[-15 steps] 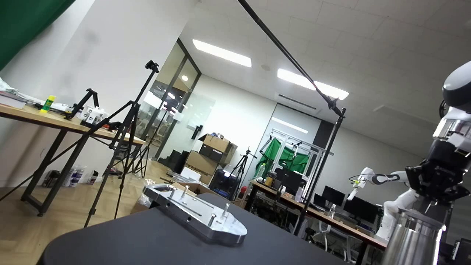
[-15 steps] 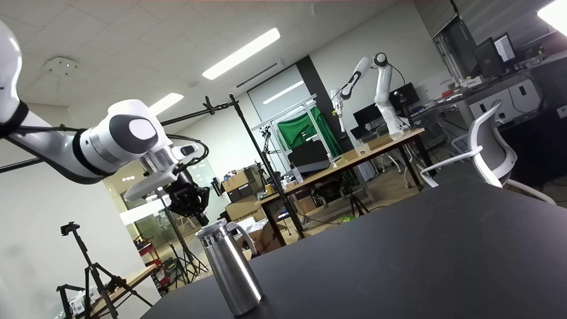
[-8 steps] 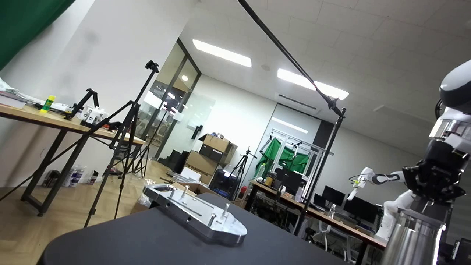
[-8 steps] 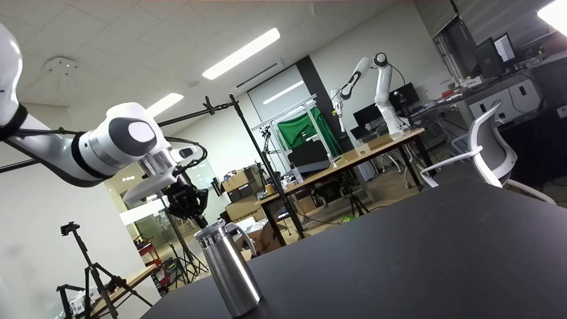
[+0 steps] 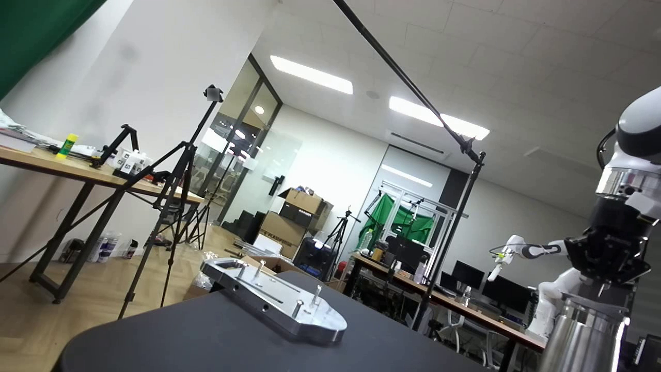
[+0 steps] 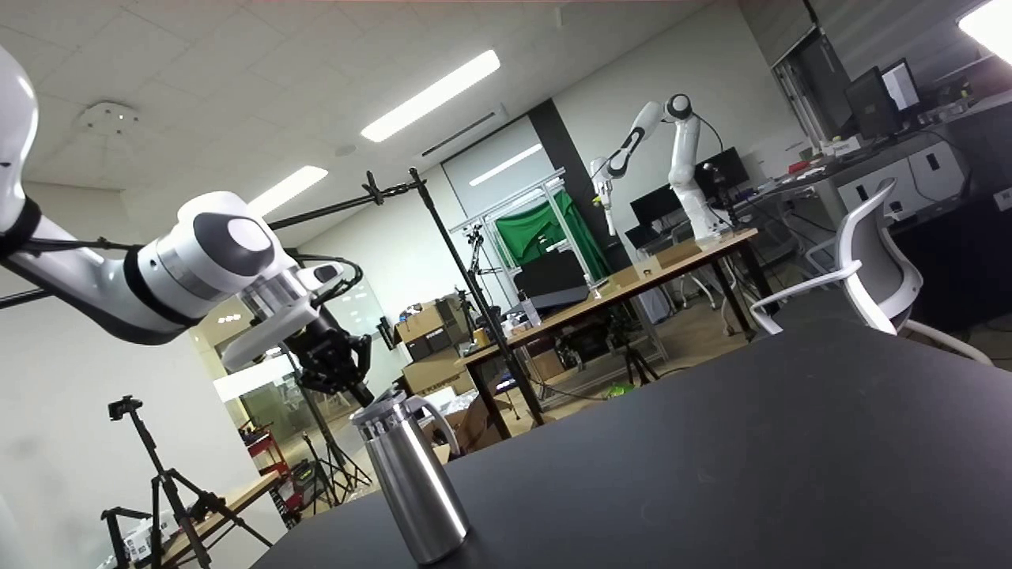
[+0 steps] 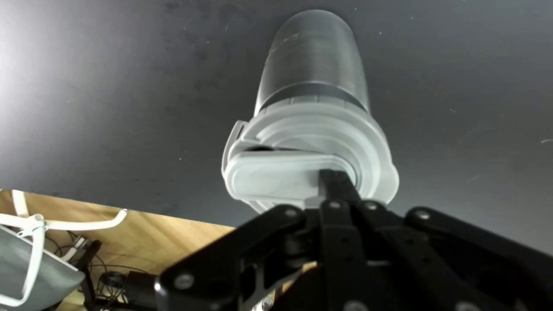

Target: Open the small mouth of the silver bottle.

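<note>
In both exterior views the brown cardboard box [image 5: 281,229] carries dark capitals that look like E PLATFORM (the letters are blurred, so I cannot swear to every one). On the black box [image 5: 298,215] just above it runs a short line of pale lettering, too small to read. In an exterior view the white blocks [image 5: 131,162] bear black square markers, and the glue stick [image 5: 67,146] wears a green label, its print illegible.

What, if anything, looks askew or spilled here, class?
The silver bottle looks slanted in an exterior view, but the wooden table behind slopes too, so the picture is probably tilted. No spill shows.
</note>
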`<state>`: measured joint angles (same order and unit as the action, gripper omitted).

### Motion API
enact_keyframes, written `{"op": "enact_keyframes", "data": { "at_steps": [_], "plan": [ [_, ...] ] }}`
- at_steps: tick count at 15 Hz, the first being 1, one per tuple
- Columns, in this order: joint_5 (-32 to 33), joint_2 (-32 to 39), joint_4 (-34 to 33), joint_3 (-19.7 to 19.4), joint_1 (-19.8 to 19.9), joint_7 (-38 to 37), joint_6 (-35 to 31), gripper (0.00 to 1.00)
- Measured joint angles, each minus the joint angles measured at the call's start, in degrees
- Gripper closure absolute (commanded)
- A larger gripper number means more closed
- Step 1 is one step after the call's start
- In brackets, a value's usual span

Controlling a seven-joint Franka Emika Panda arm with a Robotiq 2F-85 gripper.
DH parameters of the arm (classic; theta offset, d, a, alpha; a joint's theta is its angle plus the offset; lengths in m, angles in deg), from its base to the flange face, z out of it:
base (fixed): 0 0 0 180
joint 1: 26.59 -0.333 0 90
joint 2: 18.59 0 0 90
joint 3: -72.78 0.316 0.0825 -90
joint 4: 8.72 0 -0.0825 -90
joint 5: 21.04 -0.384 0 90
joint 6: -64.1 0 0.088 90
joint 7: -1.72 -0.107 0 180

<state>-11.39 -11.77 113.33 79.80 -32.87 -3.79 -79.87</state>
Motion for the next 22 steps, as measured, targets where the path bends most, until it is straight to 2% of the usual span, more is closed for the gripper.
{"op": "enact_keyframes", "data": {
  "at_steps": [4, 8, 12, 13, 14, 18, 22],
  "plan": [
    [3.7, 0.1, -0.1, -0.2, -0.7, -0.7, 0.2, 1.00],
    [2.2, 0.2, -0.8, -0.2, -0.8, -0.7, 1.9, 1.00],
    [-1.6, -0.8, -4.5, -0.4, -0.4, 1.0, 10.7, 1.00],
    [-2.7, -1.7, -5.7, -0.6, -0.2, 2.0, 13.8, 0.93],
    [-3.5, -2.8, -6.7, -0.8, 0.0, 2.9, 16.9, 0.73],
    [-4.3, -6.9, -8.8, -1.7, 1.2, 5.2, 27.9, 0.46],
    [-4.9, -9.6, -8.7, -2.3, 1.8, 6.3, 35.4, 0.21]
  ]
}}
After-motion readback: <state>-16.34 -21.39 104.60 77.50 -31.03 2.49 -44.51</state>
